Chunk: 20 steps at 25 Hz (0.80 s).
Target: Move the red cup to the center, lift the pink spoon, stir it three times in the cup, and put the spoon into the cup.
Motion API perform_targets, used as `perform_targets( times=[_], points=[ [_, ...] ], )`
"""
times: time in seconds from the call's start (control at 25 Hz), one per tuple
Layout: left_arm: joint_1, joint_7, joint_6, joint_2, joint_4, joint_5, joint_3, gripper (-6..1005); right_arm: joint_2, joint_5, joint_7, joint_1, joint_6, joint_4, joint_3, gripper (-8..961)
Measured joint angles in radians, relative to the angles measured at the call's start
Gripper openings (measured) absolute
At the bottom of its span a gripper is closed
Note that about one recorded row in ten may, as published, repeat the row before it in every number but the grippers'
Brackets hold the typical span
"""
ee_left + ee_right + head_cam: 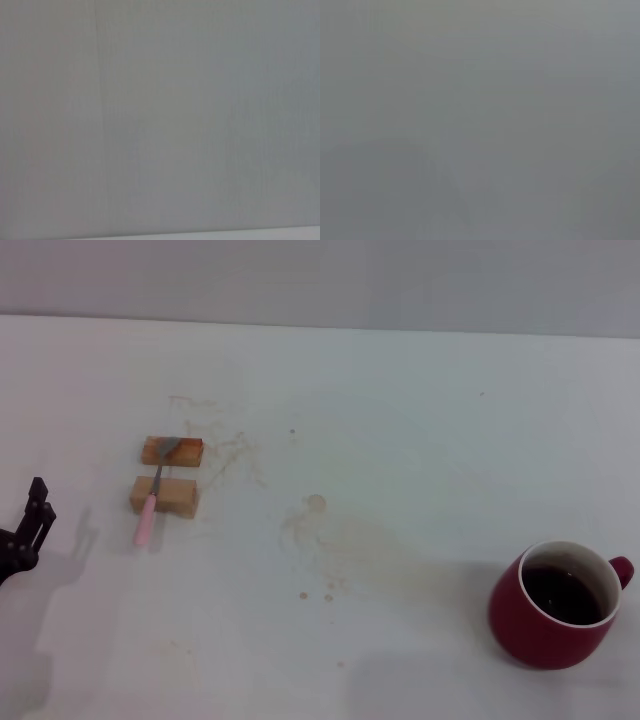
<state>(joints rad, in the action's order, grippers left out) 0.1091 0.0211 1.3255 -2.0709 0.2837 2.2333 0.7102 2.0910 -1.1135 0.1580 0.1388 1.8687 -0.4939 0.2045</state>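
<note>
Low at the right of the head view stood the red cup (556, 607), upright, dark liquid inside, its small handle turned toward the right edge, well apart from the middle of the white table (400, 420). At the left, the pink spoon (152, 496) lay bridged across two tan wooden blocks (167, 473), metal bowl on the far block and pink handle reaching past the near one toward the lower left. The left gripper (22, 530) showed at the left edge, near the spoon but clear of it; its fingers were spread. The right gripper was not in sight. The left wrist view showed only a blank pale surface, and the right wrist view only plain grey. Judging from this, nothing had started: the cup first needed carrying toward the stained centre. Nothing appeared to block that path.
</note>
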Motion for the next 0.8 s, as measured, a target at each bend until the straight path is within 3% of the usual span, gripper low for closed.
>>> perform_targets(
  times=[0.48,0.8],
  points=[
    [0.009,0.002,-0.02,0.002,0.0,-0.004,0.0,808,0.001,-0.003,0.001,-0.075,0.012,-0.085,0.032,0],
    [0.037,0.004,-0.047,0.002,0.0,-0.006,0.001,808,0.001,-0.004,0.002,-0.078,-0.05,-0.133,0.049,0]
  ],
)
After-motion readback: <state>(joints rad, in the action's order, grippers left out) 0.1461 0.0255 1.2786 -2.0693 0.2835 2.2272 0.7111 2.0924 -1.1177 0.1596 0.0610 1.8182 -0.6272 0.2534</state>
